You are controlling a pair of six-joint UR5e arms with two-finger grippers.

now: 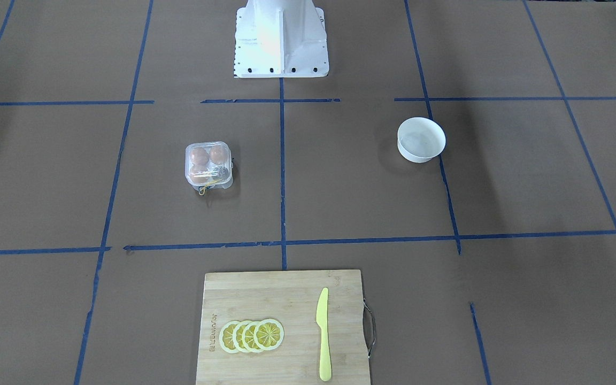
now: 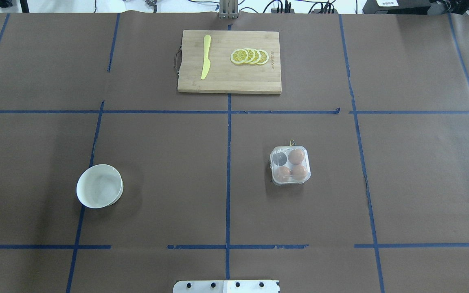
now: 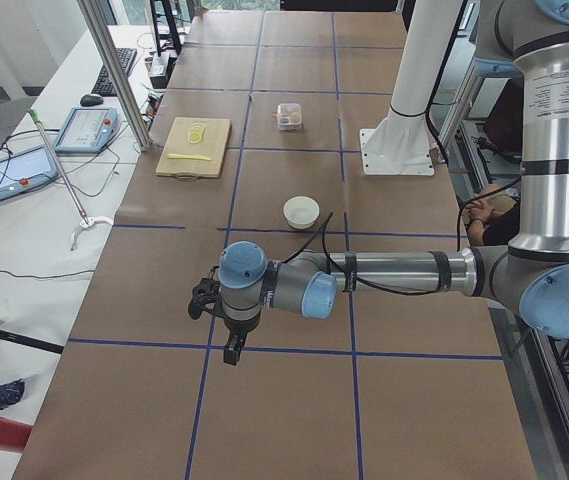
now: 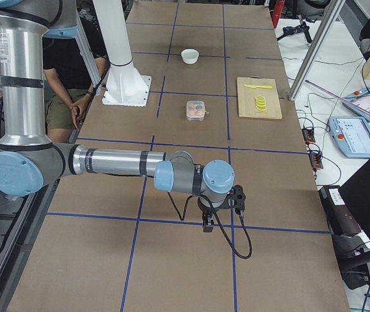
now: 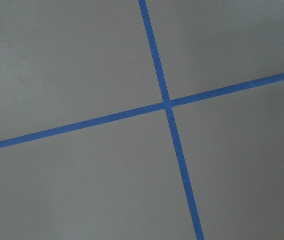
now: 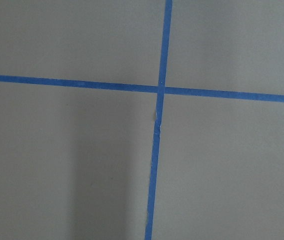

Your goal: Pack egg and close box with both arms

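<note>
Brown table (image 2: 177, 162) holds the box (image 2: 290, 165), three eggs (image 2: 296, 156) inside, lid seemingly down. Left gripper (image 3: 232, 352) and right gripper (image 4: 207, 225) hang far from it; both are empty, but I cannot tell whether they are open or closed. If unlatched, press the lid evenly.

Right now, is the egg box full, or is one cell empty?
Not full. In the overhead view the box holds three eggs; the fourth cell, far left, is empty.

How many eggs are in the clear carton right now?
3, all in the box: one egg far right, another egg near left, a third egg near right. Fourth cell looks empty.
</note>
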